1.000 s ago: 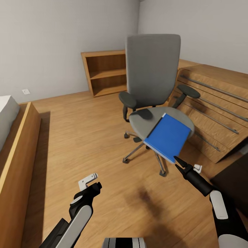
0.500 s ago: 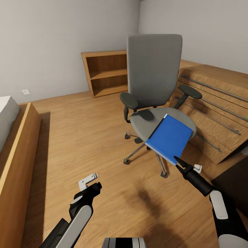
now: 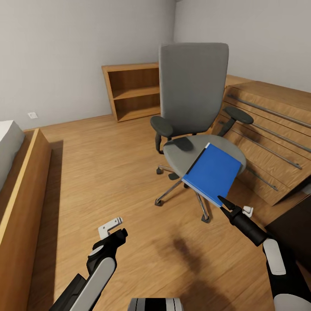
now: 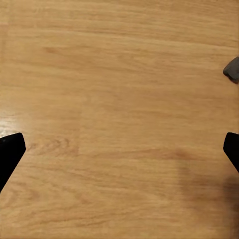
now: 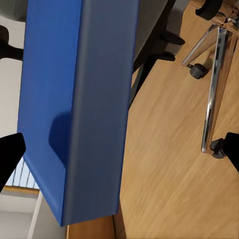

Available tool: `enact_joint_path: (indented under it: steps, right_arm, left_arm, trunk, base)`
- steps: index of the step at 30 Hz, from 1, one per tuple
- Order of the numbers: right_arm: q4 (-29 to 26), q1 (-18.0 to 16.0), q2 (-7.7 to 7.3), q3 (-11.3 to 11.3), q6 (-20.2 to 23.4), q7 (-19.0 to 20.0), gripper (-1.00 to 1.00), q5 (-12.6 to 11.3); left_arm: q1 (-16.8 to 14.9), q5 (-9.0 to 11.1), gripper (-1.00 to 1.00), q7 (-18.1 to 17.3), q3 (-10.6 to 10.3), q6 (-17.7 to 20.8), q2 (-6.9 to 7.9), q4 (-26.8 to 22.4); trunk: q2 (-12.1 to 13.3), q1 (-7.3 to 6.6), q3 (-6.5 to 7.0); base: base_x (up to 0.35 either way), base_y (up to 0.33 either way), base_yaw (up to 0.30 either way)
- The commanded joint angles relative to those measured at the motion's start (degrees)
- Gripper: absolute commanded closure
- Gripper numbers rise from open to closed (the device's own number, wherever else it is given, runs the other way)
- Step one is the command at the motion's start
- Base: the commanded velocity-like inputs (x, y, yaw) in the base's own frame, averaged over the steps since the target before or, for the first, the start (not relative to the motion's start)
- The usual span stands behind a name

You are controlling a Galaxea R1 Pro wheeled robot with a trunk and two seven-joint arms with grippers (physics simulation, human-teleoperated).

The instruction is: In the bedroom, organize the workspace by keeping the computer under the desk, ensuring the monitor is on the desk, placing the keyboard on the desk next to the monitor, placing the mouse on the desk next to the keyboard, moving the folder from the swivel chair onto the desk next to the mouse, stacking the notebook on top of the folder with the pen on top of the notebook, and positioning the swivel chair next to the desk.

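The grey swivel chair (image 3: pixel 193 93) stands on the wood floor, its seat facing me. The bright blue folder (image 3: pixel 212 172) lies tilted on the seat and overhangs the front edge. My right gripper (image 3: pixel 235 208) is open just below the folder's near corner, without touching it. In the right wrist view the folder (image 5: pixel 50 99) hangs close ahead, above the chair's metal base (image 5: pixel 214 89), between the right gripper's (image 5: pixel 119 152) wide-apart fingertips. My left gripper (image 3: pixel 114 230) is open and empty over bare floor; in the left wrist view the left gripper (image 4: pixel 119 152) has only planks between its fingertips.
A low wooden shelf unit (image 3: pixel 131 90) stands against the back wall. A slanted wooden panel with metal rails (image 3: pixel 268 129) lies close to the chair's right. A wooden bed frame (image 3: pixel 21 194) runs along the left. A dark flat surface (image 3: pixel 293 229) shows at the lower right.
The chair and the folder shifted slightly to the right a second ago and have stayed still since. Neither gripper has moved.
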Motion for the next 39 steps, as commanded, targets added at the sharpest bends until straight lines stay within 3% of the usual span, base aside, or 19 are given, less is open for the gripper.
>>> enact_joint_path:
  steps: [1,39]
  right_arm:
    - [0.01,-0.04,-0.01,-0.08,0.39,0.11,-1.00,-0.16]
    - [-0.08,-0.05,-0.70,-0.01,0.59,0.52,-1.00,-0.26]
  left_arm:
    - [-0.06,0.18,-1.00,0.38,-0.09,0.37,0.05,-0.07]
    - [-0.06,0.18,-1.00,0.38,-0.09,0.41,0.05,0.35]
  trunk:
    - [-0.02,-0.01,-0.04]
    - [-0.02,-0.01,-0.04]
  base:
    - [0.000,0.000,0.000]
    - [0.000,0.000,0.000]
